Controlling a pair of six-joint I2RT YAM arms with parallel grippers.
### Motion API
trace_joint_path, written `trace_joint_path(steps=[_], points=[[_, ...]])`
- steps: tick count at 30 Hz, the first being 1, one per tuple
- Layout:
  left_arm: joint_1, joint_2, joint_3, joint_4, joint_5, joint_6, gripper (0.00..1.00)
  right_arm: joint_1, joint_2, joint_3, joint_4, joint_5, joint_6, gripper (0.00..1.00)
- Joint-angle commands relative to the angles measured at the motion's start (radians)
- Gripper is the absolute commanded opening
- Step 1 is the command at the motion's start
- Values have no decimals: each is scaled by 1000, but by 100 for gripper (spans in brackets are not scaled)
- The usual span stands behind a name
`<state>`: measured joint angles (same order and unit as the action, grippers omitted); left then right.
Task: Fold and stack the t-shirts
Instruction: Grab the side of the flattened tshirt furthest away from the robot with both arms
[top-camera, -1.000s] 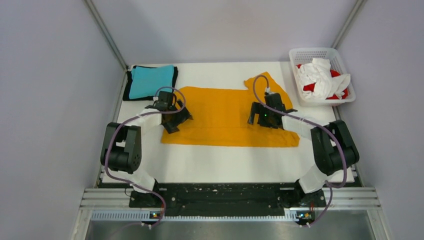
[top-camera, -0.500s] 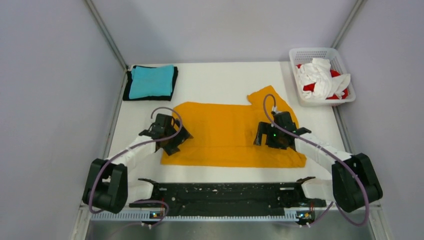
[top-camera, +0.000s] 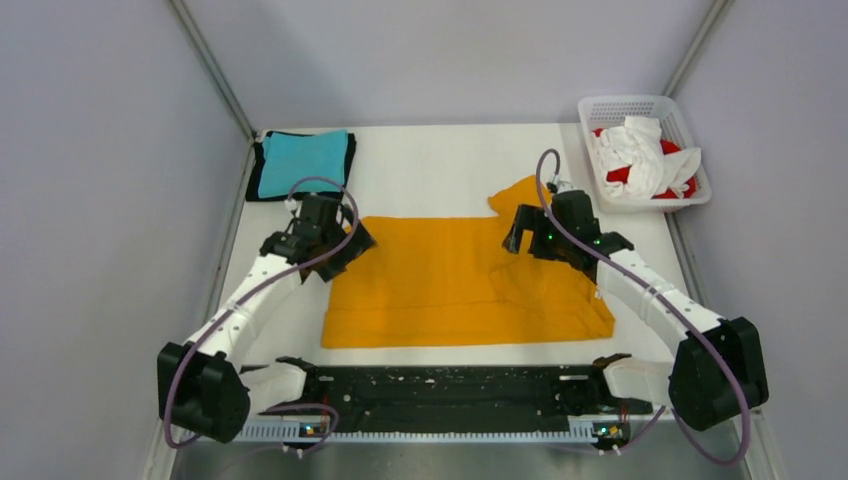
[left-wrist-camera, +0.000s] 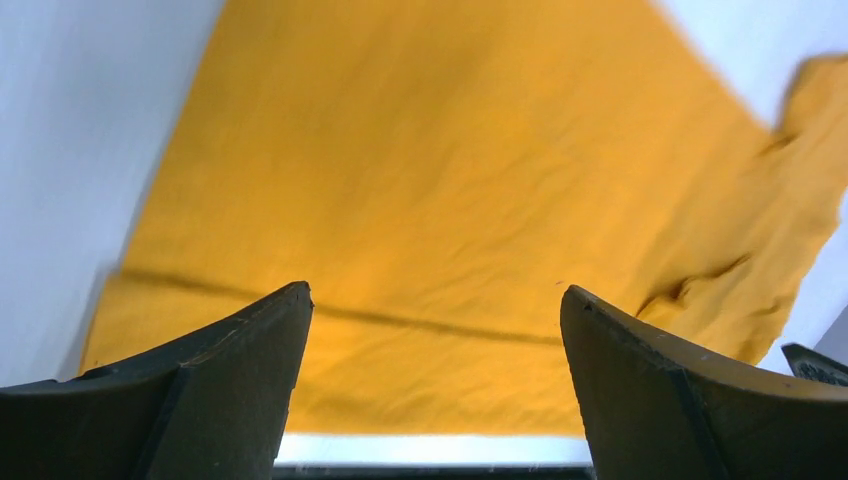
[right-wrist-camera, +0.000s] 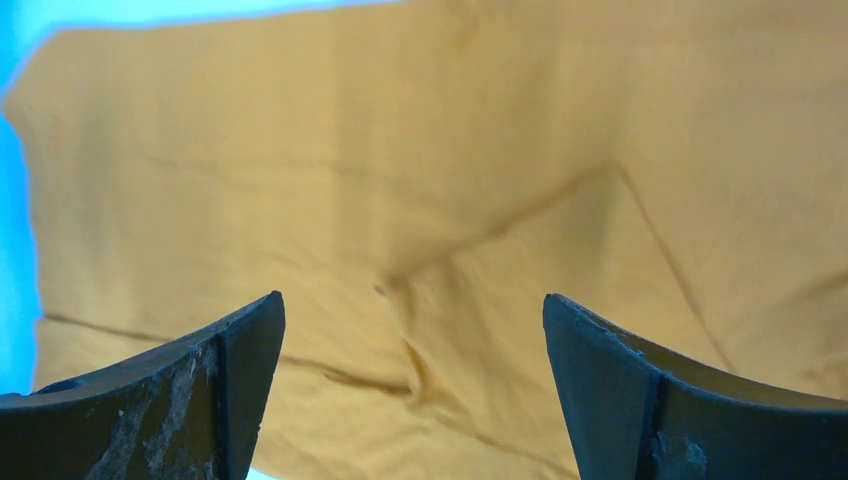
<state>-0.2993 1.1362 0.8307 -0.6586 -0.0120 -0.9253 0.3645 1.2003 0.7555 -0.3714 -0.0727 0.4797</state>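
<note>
White tabletop (top-camera: 440, 150), pale and bare at its far edge, carries an orange-yellow t-shirt (top-camera: 440, 285) spread flat across the middle. One sleeve (top-camera: 520, 195) juts out at the shirt's far right corner, with rumpled creases running beside it. The left gripper (left-wrist-camera: 435, 295) hangs over the shirt's left edge, the right gripper (right-wrist-camera: 412, 300) over the creased right side. Both have their jaws spread wide and hold nothing. A teal t-shirt (top-camera: 300, 162) lies folded on a black t-shirt (top-camera: 256, 172) at the far left corner, well apart. White and red shirts (top-camera: 635, 150) are heaped in a lattice basket (top-camera: 640, 103) at the far right.

The likely trouble is a pinch that catches only the top layer, or uneven lifting by the two arms, either of which would skew the fold. The bunched sleeve could also be trapped inside crooked. No brand, label or writing can be read anywhere.
</note>
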Motion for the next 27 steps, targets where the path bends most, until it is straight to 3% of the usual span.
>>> trace_joint_path(steps=[1, 7, 12, 16, 23, 27], points=[[41, 133, 191, 57, -154, 149, 98, -2, 45, 132, 104, 47, -12, 99], [130, 458, 432, 16, -268, 252, 90, -24, 89, 176, 107, 69, -36, 99], [203, 658, 547, 52, -117, 337, 84, -52, 125, 191, 110, 70, -25, 99], [212, 792, 662, 30, -79, 403, 78, -63, 155, 200, 109, 70, -25, 99], [212, 875, 675, 59, 33, 505, 71, -85, 197, 223, 105, 70, -37, 99], [212, 882, 642, 53, 29, 573, 69, -92, 207, 233, 105, 67, -48, 99]])
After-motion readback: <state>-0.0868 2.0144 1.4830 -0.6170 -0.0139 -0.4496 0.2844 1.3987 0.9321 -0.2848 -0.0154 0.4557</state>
